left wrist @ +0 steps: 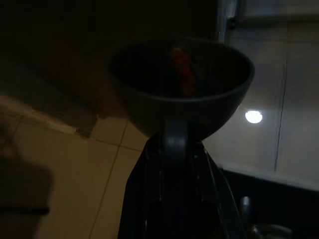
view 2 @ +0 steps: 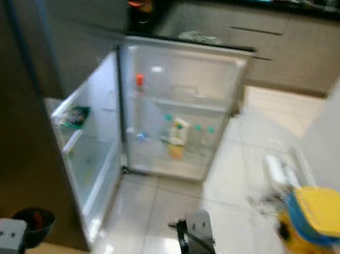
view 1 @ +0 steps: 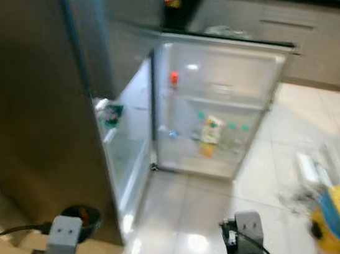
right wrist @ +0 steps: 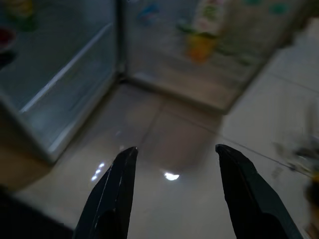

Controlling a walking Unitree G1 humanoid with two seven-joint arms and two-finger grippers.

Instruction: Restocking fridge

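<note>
While the head views are blurring slightly, the fridge is standing open in the upper middle of the frame, its dark outer wall filling the left side and its white interior shelves sitting just right of that. Low at the left edge of the left eye view, the left gripper is pinching the rim of a dark bowl, and something reddish is lying inside it, too dim to name; the same bowl is showing just beside the silver wrist at the bottom of the head view, in front of the fridge's lower corner. On an inner shelf at middle left, a green and white packet is sitting near the shelf's edge. Further right, the open fridge door is facing the camera, with a red-capped bottle in its upper rack and a white and yellow carton among green-capped bottles in the lower rack. At the bottom right of centre, the right gripper is hanging over the glossy tiled floor with its fingers spread wide apart and nothing between them. At the far right edge, a yellow and blue container is sitting on the floor beside some blurred white items.
</note>
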